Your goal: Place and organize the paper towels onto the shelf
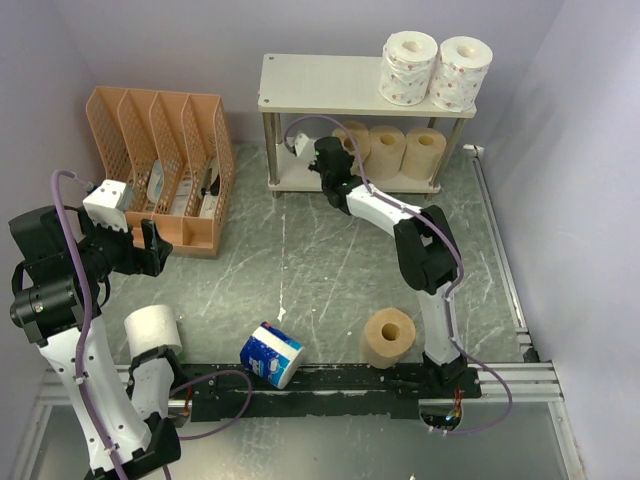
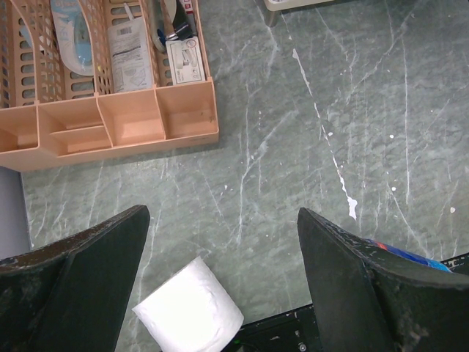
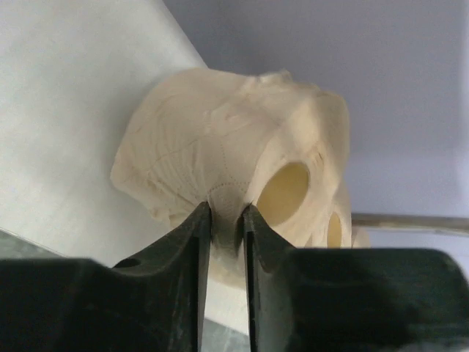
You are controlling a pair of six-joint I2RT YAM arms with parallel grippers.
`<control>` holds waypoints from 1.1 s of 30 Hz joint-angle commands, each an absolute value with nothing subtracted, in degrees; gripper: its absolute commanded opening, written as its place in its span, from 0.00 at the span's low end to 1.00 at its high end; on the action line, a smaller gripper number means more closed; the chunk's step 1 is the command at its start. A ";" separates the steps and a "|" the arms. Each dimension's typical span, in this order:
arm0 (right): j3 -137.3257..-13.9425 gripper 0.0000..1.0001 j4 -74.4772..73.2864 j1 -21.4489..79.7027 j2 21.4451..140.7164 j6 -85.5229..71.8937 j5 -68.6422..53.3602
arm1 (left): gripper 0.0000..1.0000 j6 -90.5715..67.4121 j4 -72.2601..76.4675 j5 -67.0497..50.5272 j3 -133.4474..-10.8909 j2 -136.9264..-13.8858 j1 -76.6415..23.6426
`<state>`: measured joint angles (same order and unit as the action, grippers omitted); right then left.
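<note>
The shelf (image 1: pixel 320 82) stands at the back. Two white rolls with pinkish print (image 1: pixel 408 65) (image 1: pixel 460 70) stand on its top board. Three tan rolls lie on the lower board, the left one (image 1: pixel 352 138) partly behind my right gripper (image 1: pixel 335 165). In the right wrist view that gripper (image 3: pixel 227 220) is shut, pinching the wall of this tan roll (image 3: pixel 220 147) over the off-white board (image 3: pixel 66 110). My left gripper (image 1: pixel 150 245) is open and empty above the table, above a plain white roll (image 1: pixel 152 328) (image 2: pixel 189 312). A blue-white wrapped roll (image 1: pixel 271 354) and a fourth tan roll (image 1: pixel 388 338) lie near the front.
An orange mesh file organizer (image 1: pixel 160 165) (image 2: pixel 110 125) holding papers stands at the left, just beyond the left gripper. A black rail (image 1: pixel 330 385) runs along the table's front edge. Purple walls enclose the back and sides.
</note>
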<state>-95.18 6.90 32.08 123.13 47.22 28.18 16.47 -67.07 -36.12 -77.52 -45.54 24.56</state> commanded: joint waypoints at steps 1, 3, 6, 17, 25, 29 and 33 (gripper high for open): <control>-92.56 0.38 12.88 31.12 118.98 48.55 32.12 | 0.94 16.05 -66.20 -35.68 -77.19 -45.68 25.07; -92.09 0.60 14.09 31.50 117.47 48.63 32.99 | 0.94 16.08 -66.18 -35.68 -77.17 -45.62 25.11; -90.92 0.72 15.29 33.11 113.46 47.70 33.09 | 0.94 16.03 -66.18 -35.68 -77.17 -45.45 25.17; -81.03 1.00 3.19 47.60 96.30 34.25 40.73 | 0.94 16.37 -66.19 -36.64 -77.05 -44.91 25.11; -71.13 1.00 -11.53 49.07 79.59 14.03 31.15 | 0.94 26.13 -75.08 -42.01 -82.68 -54.04 25.11; -70.39 1.00 -24.15 49.12 72.25 9.34 4.41 | 0.94 28.04 -76.31 -43.09 -83.38 -53.51 25.07; -63.82 1.00 -27.31 49.44 66.29 11.00 -24.01 | 0.94 28.15 -76.17 -44.20 -83.01 -52.46 25.09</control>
<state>-69.01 -18.39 48.88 71.02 13.61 8.91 25.87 -74.17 -40.82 -81.38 -54.78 24.58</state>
